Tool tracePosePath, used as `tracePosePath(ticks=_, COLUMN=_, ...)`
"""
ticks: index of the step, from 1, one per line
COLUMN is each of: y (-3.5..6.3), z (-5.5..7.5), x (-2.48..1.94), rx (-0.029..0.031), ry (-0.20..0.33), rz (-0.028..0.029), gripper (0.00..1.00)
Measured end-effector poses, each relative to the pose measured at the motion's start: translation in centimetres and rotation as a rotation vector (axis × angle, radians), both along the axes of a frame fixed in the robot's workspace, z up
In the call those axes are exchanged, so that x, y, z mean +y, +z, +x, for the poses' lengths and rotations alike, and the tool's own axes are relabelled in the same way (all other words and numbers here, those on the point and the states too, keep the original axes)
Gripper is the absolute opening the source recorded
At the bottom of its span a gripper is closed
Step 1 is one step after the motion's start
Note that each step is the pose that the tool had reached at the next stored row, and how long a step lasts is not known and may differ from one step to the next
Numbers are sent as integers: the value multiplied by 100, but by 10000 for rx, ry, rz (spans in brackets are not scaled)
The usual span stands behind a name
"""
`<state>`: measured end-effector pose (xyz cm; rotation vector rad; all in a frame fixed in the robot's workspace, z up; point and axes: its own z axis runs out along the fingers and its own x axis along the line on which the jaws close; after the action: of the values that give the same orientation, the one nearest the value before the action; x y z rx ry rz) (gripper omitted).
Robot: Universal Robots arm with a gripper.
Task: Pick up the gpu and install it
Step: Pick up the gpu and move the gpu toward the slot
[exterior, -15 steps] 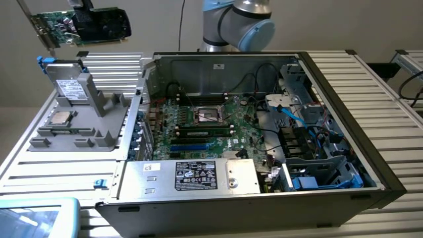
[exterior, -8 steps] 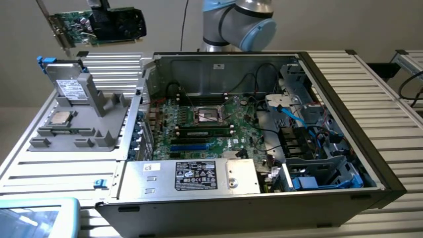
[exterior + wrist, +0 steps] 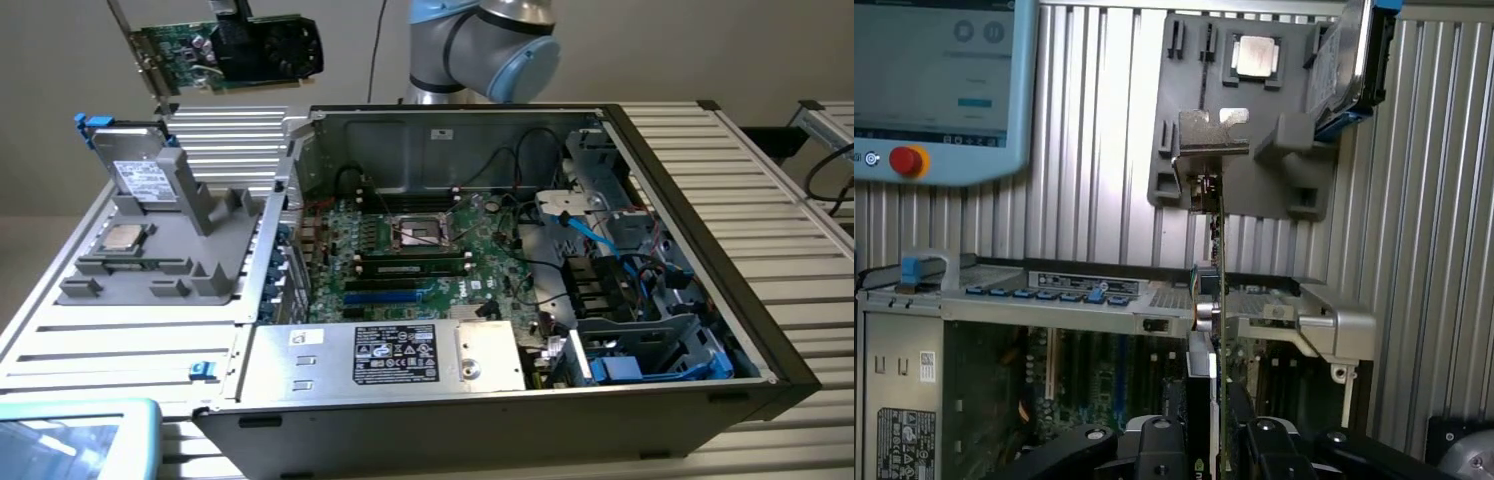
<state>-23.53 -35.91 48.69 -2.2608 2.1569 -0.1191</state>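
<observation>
The gpu (image 3: 174, 50) hangs in the air above the far left corner of the table, green board and black fan facing the exterior view, silver bracket toward that view's left. My gripper (image 3: 230, 55) comes down from above and is shut on it. The wrist view looks along the card's thin edge (image 3: 1220, 300), clamped between my two black fingers (image 3: 1154, 450), gripper (image 3: 1216, 445). The silver bracket (image 3: 1209, 145) is at the far end. Below the card lie the grey parts holder and the rim of the open computer case (image 3: 534, 250).
The case lies open with its motherboard (image 3: 400, 250) exposed, cables and drive bays on the exterior view's right. A grey parts holder (image 3: 187, 270) carries a square silver chip (image 3: 120, 237) and a drive (image 3: 140, 175). A teach pendant (image 3: 67, 440) rests at the near left corner.
</observation>
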Motion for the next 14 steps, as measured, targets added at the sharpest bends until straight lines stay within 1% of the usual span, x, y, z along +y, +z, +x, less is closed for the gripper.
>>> tracePosePath(ticks=9, y=-7, z=254, x=0, rx=0, ry=-10, rz=12, gripper=27)
tracePosePath(ticks=14, y=-14, z=313, x=0, rx=0, ry=-119, rz=45, gripper=27)
